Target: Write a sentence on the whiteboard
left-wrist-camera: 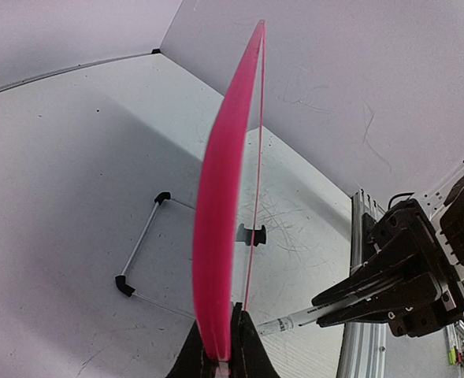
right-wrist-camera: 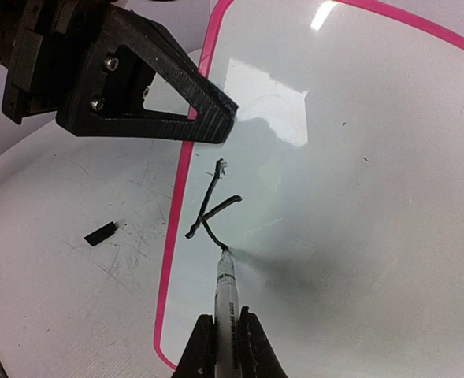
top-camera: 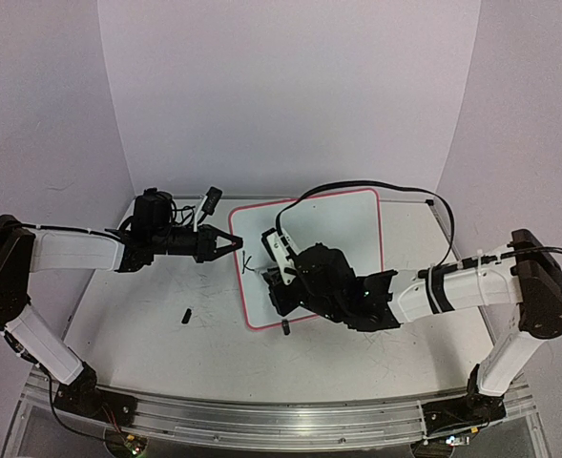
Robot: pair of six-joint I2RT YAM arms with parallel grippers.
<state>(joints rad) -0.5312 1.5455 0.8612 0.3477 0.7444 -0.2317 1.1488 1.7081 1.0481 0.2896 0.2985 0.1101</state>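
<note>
The whiteboard point(top-camera: 343, 224), white with a pink border, is held up off the table, tilted. My left gripper point(top-camera: 231, 244) is shut on its left edge. In the left wrist view the whiteboard point(left-wrist-camera: 218, 236) shows edge-on between the left gripper's point(left-wrist-camera: 222, 356) jaws. My right gripper point(top-camera: 279, 279) is shut on a white marker point(right-wrist-camera: 227, 293), tip touching the whiteboard point(right-wrist-camera: 358, 157). Of the sentence only a black "K" point(right-wrist-camera: 212, 206) shows, near the left border; it also shows in the top view point(top-camera: 249, 262). The right gripper point(right-wrist-camera: 228, 346) sits just below the K. The marker point(left-wrist-camera: 295, 321) also shows in the left wrist view.
A small black cap point(top-camera: 185, 314) lies on the table left of the board, also in the right wrist view point(right-wrist-camera: 101, 233). A thin wire stand point(left-wrist-camera: 141, 244) and a black clip point(left-wrist-camera: 253, 234) lie beyond the board. The right arm's cable point(top-camera: 357, 186) arcs over the board.
</note>
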